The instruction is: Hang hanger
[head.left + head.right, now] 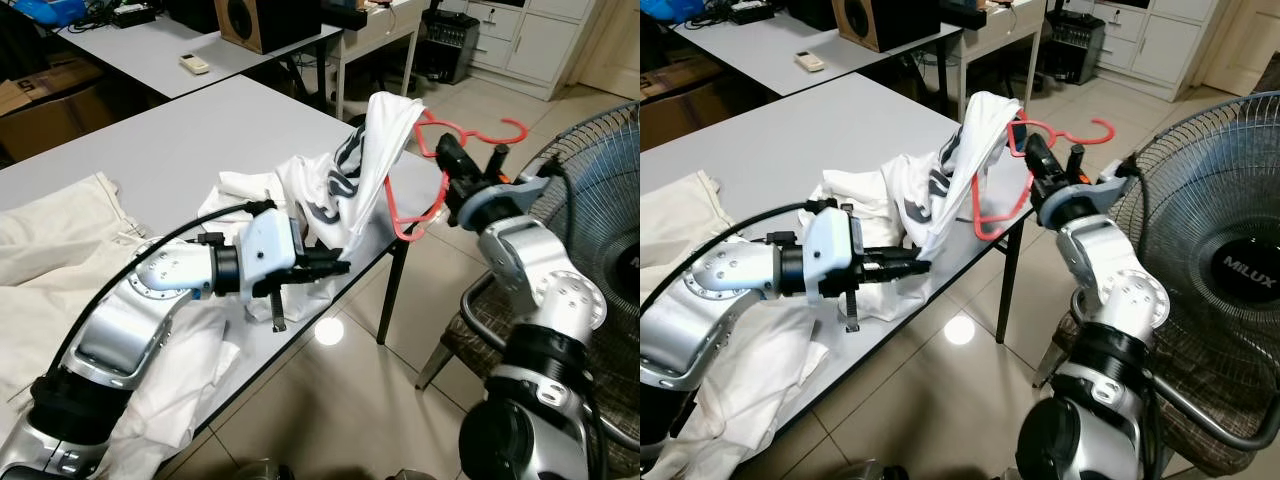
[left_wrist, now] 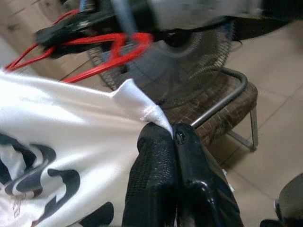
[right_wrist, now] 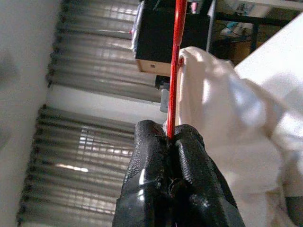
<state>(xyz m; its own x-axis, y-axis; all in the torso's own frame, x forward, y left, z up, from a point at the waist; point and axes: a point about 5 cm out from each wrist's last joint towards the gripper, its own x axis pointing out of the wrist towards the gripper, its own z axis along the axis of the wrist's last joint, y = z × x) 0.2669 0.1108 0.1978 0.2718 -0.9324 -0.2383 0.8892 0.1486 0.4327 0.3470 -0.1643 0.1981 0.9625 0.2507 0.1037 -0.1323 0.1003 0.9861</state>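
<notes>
Right gripper (image 1: 447,153) up at the table's far corner, fingers (image 3: 170,156) pinched tight on the red hanger (image 1: 440,135), wire running straight out from between the fingertips in the right wrist view. Hook of the hanger curling out just beyond the gripper toward the fan (image 1: 600,190), the wire body dropping below and beside the gripper over the table edge. One end of the hanger tucked up inside the white shirt (image 1: 375,140), which drapes from that end down across the table (image 1: 150,130) toward the other arm. Left gripper (image 1: 335,262) out low at the near table edge, fingers (image 2: 163,156) clamped shut on a fold of the shirt's hem, cloth pulled taut between the two grippers. Dark swirl print on the shirt just behind the left gripper's fingertips. More white cloth (image 1: 60,240) heaped flat on the table behind the left arm, some spilling over the near edge beneath it. Chair (image 2: 222,109) with a metal frame beyond the left gripper, under the fan. Farther off past the left gripper, a second table with a wooden speaker (image 1: 265,20) and a remote (image 1: 194,64).
</notes>
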